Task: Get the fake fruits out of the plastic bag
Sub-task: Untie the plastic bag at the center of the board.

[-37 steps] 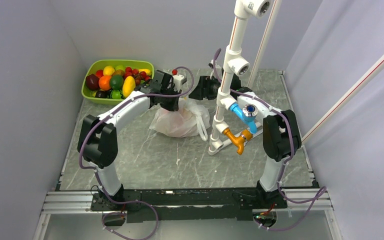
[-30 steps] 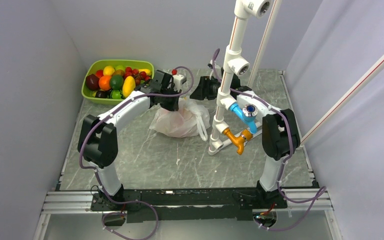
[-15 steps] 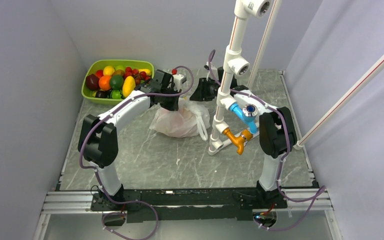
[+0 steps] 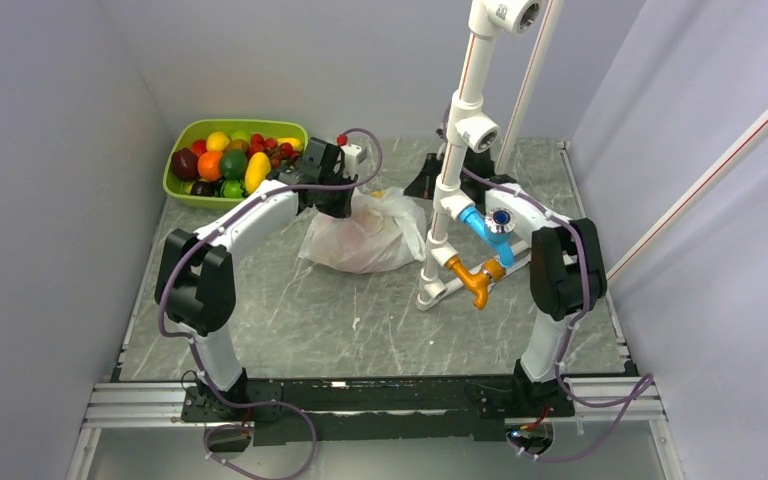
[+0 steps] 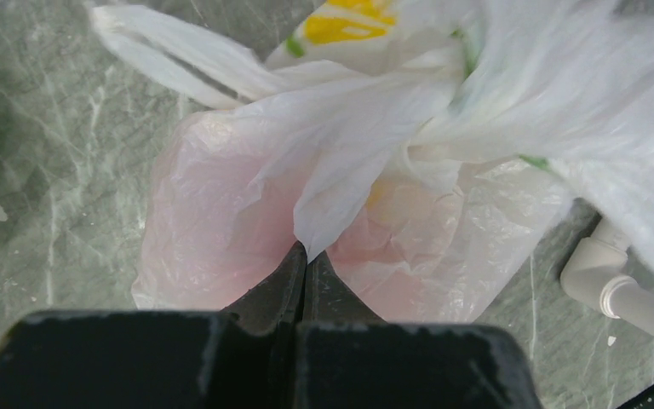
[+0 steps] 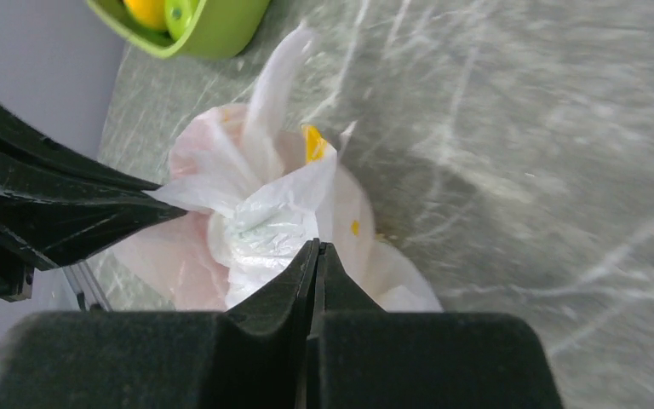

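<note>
We look down on the whole worktop [image 4: 360, 320] from high behind its near edge. Our two wrist views press in close on the plastic bag [image 4: 360, 240], the left from above, the right slanting across. All three share it.

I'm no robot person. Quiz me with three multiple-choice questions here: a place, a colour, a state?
1. Where on the table is the green tray? A far left corner; B near right corner; C middle.
2. What colour is the print on the bag? A blue; B yellow; C black.
3. The left hand is: A wide open; B holding a cup; C shut on the bag.
Answers: 1 A, seen from above. 2 B, yellow slices show. 3 C, it pinches a fold.
</note>
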Action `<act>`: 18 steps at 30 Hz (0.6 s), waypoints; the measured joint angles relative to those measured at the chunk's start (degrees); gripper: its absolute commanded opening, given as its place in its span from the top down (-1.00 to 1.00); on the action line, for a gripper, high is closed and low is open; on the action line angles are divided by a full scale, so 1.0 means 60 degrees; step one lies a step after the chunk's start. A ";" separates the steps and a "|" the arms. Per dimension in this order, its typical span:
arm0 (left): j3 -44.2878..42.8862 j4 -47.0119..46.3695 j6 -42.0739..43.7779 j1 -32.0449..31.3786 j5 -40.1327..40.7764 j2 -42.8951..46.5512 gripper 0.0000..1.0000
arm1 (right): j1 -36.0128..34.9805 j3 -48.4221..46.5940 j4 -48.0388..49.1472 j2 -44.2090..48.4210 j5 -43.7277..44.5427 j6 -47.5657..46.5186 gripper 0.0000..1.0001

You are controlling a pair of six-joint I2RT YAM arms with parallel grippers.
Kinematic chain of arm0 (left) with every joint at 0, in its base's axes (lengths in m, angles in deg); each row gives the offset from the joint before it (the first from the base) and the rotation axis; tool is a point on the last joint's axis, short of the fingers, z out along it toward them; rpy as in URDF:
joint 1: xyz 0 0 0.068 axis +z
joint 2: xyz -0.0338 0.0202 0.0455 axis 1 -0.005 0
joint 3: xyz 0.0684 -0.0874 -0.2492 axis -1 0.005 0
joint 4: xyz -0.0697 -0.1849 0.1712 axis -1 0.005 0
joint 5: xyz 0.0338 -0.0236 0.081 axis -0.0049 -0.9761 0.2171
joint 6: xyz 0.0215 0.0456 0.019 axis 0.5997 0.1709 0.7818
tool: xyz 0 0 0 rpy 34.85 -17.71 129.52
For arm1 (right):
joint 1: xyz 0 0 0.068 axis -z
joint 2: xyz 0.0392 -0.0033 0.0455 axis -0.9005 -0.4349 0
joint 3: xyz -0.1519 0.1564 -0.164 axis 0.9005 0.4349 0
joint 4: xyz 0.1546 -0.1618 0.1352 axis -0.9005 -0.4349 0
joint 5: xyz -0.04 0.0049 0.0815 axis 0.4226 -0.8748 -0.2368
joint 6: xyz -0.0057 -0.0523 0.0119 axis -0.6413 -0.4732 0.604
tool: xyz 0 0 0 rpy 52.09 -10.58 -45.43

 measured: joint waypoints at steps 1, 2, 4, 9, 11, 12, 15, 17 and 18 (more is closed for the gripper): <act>0.0000 -0.0036 -0.0007 0.0015 0.0066 0.0007 1.00 | 0.0229 0.0189 0.0080 0.0127 0.0044 0.0182 1.00; 0.0000 -0.0055 -0.0015 0.0025 0.0146 0.0018 1.00 | 0.0433 0.0353 0.0189 0.0233 0.0047 0.0321 1.00; 0.0004 -0.0084 -0.0033 0.0055 0.0324 0.0084 1.00 | 0.0951 0.0696 0.0433 0.0430 0.0062 0.0678 1.00; 0.0029 -0.0208 -0.0036 0.0142 0.0678 0.0444 1.00 | 0.1545 0.0841 0.0546 0.0503 0.0390 0.1045 1.00; 0.0040 -0.0251 -0.0033 0.0189 0.0747 0.0576 1.00 | 0.1526 0.0845 0.0554 0.0535 0.0568 0.1075 1.00; 0.0040 -0.0255 -0.0036 0.0215 0.0750 0.0612 1.00 | 0.1508 0.0845 0.0550 0.0561 0.0627 0.1071 0.95; 0.0055 -0.0251 -0.0055 0.0284 0.0747 0.0619 1.00 | 0.1377 0.0852 0.0546 0.0710 0.0758 0.1049 0.72; 0.0066 -0.0229 -0.0106 0.0310 0.0732 0.0619 1.00 | 0.1319 0.0856 0.0514 0.0900 0.0951 0.0958 0.57; 0.0066 -0.0237 -0.0131 0.0317 0.0721 0.0619 1.00 | 0.1271 0.0856 0.0503 0.1013 0.1075 0.0911 0.51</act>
